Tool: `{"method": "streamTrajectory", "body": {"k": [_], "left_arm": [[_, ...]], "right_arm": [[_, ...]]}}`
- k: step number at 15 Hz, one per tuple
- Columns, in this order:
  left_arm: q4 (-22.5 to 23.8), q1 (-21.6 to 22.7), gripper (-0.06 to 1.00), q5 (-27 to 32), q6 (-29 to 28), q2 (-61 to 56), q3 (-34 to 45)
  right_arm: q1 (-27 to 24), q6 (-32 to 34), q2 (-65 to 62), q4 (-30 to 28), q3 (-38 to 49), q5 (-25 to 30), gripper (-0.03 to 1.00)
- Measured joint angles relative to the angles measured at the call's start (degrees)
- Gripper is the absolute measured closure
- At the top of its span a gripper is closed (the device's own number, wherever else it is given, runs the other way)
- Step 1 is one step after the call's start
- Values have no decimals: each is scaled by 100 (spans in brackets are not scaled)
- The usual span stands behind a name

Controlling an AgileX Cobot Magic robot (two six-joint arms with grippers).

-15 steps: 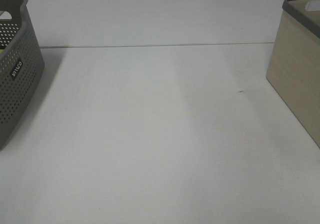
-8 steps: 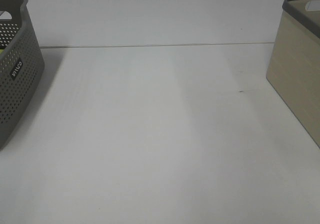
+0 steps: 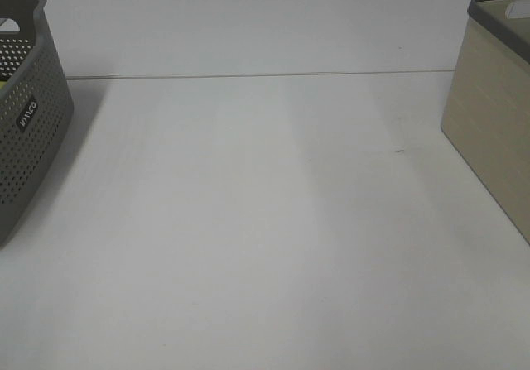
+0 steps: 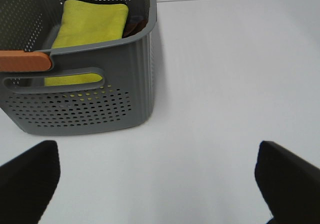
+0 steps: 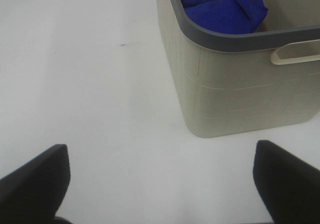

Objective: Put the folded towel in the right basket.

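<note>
Table [image 3: 265,221]: smooth matt white top, faint sheen. Left basket [image 4: 100,83]: grey matt plastic, walls perforated with small holes, orange smooth strip on its rim. Yellow towel [image 4: 92,26] inside: soft fuzzy cloth. Right basket [image 5: 240,88]: beige matt plastic with fine ribbed lines, dark grey smooth rim. Blue towel [image 5: 225,8] inside: soft matt cloth, crumpled.

A perforated grey plastic basket [image 3: 25,113] is sitting at the white table's [image 3: 265,221] left edge, a beige grey-rimmed basket [image 3: 493,113] at its right edge, well apart.
</note>
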Motion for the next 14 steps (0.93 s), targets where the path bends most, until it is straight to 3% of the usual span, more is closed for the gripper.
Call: {"method": "streamTrajectory", "body": {"k": [14], "left_arm": [[0, 0, -4, 0, 0, 0, 0]], "right_arm": [[0, 0, 0, 0, 0, 0, 3]]}}
